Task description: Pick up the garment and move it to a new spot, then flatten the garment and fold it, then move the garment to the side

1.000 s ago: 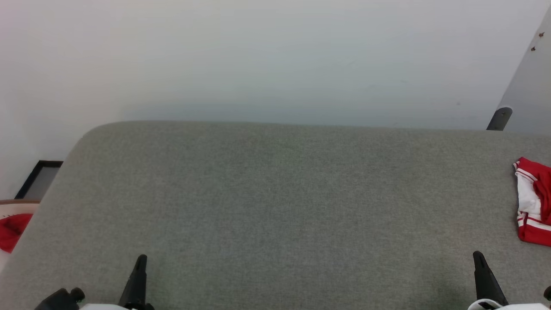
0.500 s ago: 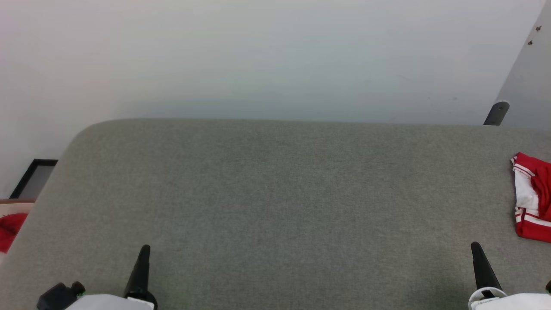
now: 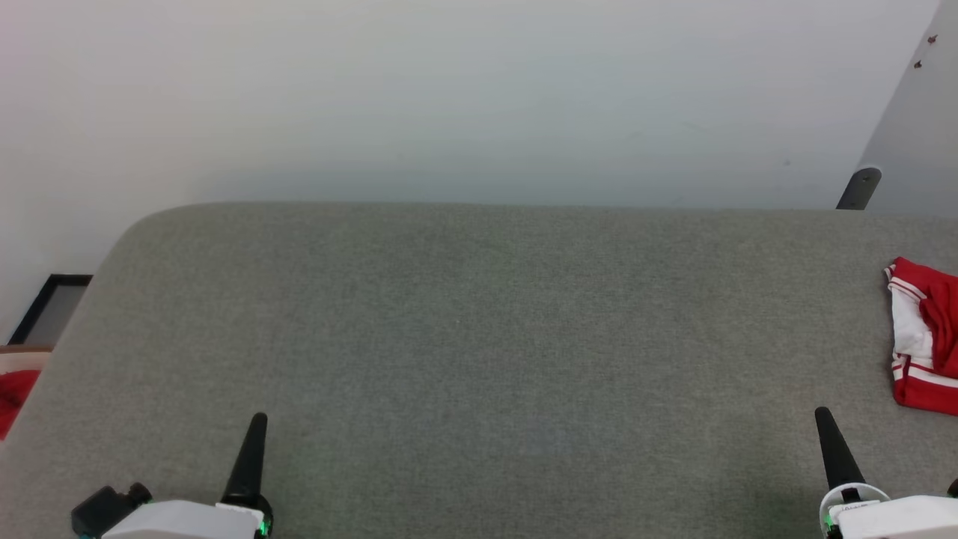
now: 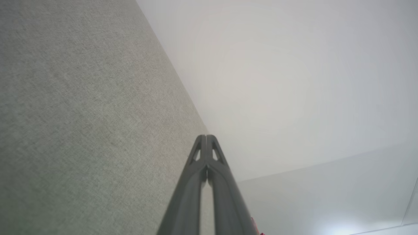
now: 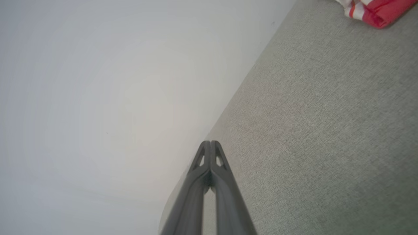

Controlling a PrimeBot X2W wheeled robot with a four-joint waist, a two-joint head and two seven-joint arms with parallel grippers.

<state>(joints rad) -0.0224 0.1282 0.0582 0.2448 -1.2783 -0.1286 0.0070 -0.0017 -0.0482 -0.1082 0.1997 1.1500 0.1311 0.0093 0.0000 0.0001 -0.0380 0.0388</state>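
The garment [image 3: 924, 340], red with a white sleeve and red-white striped trim, lies folded at the right edge of the grey table [image 3: 479, 337], partly cut off by the head view's border. A corner of the garment [image 5: 375, 9] also shows at the top right of the right wrist view. My right gripper [image 3: 823, 414] stands shut and empty at the lower right, left of and nearer than the garment. At the lower left my left gripper [image 3: 258, 419] is shut and empty. In the wrist views the left gripper [image 4: 206, 137] and the right gripper [image 5: 210, 142] have their fingers pressed together.
A pale wall rises behind the table's far edge. A dark frame [image 3: 49, 307] leans low at the left, and a small red cloth [image 3: 11, 393] lies beyond the table's left edge. A grey panel with a dark bracket [image 3: 859, 187] stands at the back right.
The head view has shifted slightly, so everything sits a little higher and further left. Both grippers reach a little further up the picture and stay shut. The garment has not moved on the table.
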